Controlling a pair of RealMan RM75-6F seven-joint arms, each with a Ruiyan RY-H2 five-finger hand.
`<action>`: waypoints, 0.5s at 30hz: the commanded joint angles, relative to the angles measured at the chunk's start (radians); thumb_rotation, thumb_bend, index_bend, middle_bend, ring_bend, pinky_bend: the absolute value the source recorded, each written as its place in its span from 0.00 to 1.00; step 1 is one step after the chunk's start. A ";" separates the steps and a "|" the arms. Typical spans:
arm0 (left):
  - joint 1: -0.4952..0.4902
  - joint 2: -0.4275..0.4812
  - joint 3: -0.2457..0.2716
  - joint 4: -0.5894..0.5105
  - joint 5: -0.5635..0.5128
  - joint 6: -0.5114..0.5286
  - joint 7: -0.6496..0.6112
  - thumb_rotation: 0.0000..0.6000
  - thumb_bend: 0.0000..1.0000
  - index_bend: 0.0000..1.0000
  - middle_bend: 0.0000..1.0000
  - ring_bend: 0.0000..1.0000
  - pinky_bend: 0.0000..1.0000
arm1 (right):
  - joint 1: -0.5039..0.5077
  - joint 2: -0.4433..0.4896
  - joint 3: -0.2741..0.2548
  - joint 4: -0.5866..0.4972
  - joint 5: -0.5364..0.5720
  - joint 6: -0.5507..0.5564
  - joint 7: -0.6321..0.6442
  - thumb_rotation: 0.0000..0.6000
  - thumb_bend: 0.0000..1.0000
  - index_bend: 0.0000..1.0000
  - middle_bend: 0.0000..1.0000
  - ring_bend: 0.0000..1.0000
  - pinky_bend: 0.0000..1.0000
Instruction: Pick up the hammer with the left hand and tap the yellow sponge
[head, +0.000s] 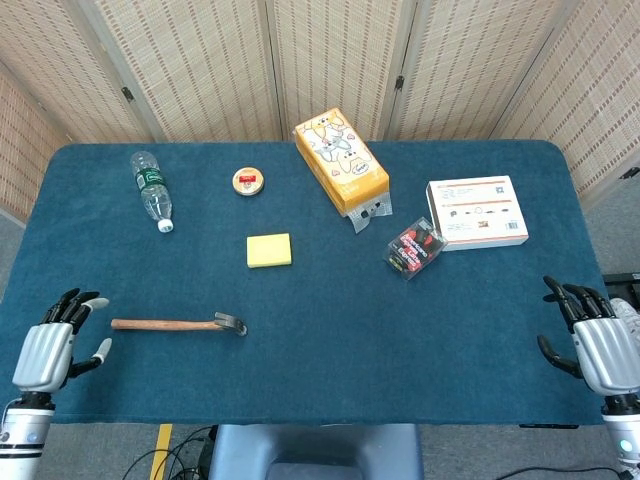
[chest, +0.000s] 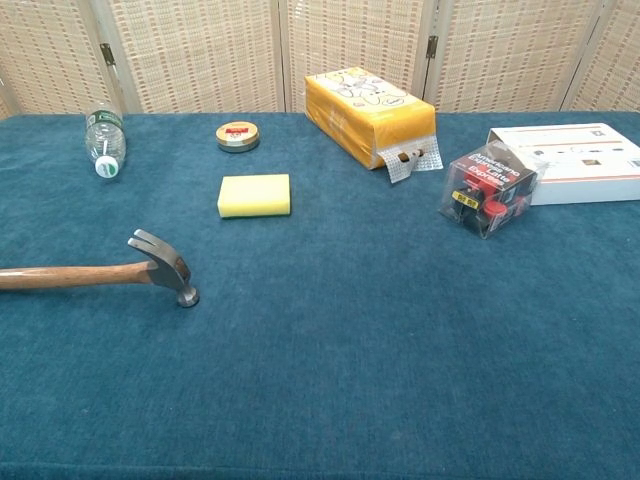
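Trouble, we judge, starts at the hammer (head: 178, 324), lying flat on the worktop (head: 330, 350) just right of our empty, spread-fingered left hand (head: 52, 348) and nearer us than the yellow sponge (head: 269, 250): its low handle may roll away from closing fingers.

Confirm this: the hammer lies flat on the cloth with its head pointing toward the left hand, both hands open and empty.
Not quite. The hammer lies flat, but its wooden handle end, not its head, points toward the left hand; the head faces the table's middle. Both the left and right hand are open and empty. The head view shows this.
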 joint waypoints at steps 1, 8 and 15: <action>-0.052 0.009 0.002 -0.007 0.022 -0.065 0.024 1.00 0.38 0.26 0.22 0.12 0.23 | -0.001 0.001 -0.001 0.002 -0.002 0.002 0.003 1.00 0.26 0.06 0.32 0.18 0.19; -0.170 0.001 -0.005 -0.030 0.004 -0.237 0.112 1.00 0.38 0.21 0.22 0.12 0.23 | -0.002 0.002 -0.008 0.011 -0.010 -0.001 0.015 1.00 0.26 0.06 0.32 0.18 0.19; -0.265 -0.053 -0.023 -0.022 -0.090 -0.367 0.221 1.00 0.38 0.20 0.22 0.12 0.23 | -0.006 0.000 -0.011 0.018 -0.011 0.004 0.024 1.00 0.26 0.06 0.32 0.18 0.19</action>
